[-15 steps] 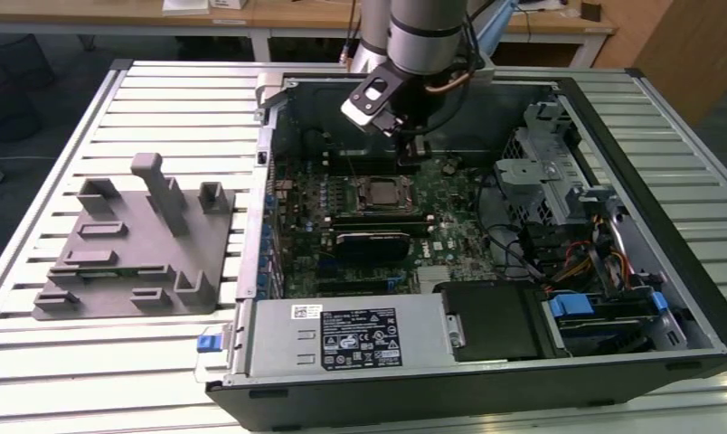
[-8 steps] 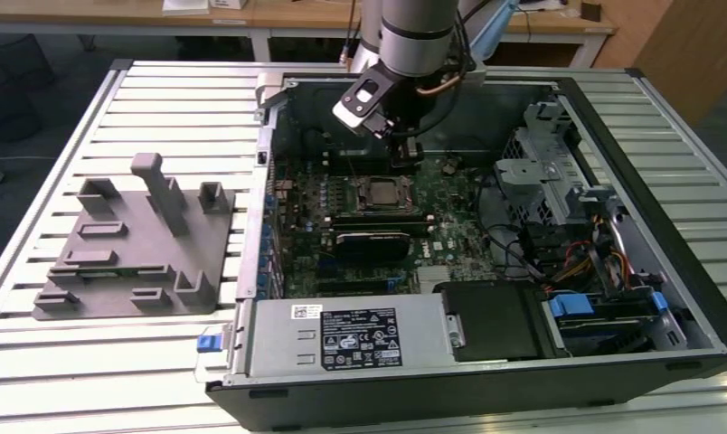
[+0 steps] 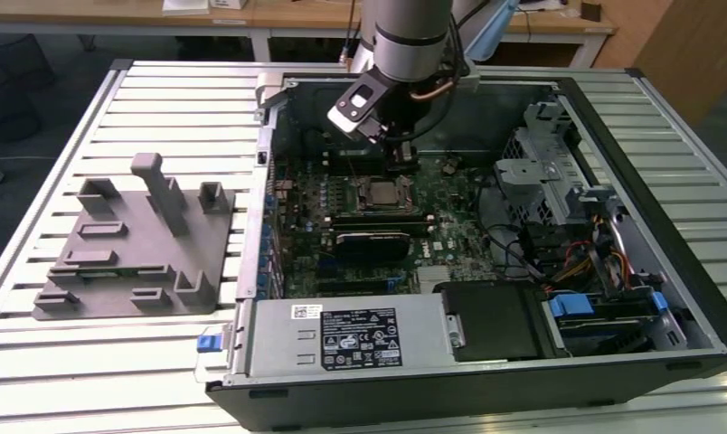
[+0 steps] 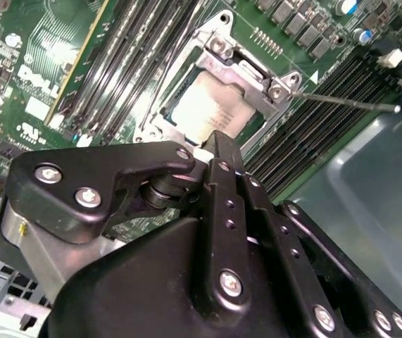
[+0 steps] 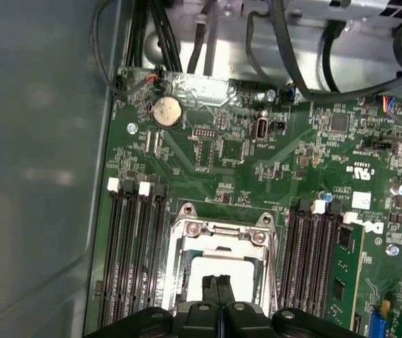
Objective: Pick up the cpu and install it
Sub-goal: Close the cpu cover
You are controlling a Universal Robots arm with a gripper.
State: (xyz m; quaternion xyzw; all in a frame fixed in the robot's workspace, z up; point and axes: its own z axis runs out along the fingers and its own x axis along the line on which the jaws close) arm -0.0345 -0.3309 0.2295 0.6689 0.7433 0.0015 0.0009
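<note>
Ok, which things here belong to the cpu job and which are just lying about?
Job:
cpu, lying in the socket frame
gripper, close over it

Lying about:
grey fixture
coin battery
memory slots

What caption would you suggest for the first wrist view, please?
Shut tool poised over the cpu lying in the motherboard socket, with memory slots on either side.

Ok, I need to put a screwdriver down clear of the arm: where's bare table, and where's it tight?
Bare slatted table lies beyond the grey fixture and in front of it; a strip runs past the computer case on the exterior view's right. Inside the case is crowded: the gripper over the cpu, cables alongside.
</note>
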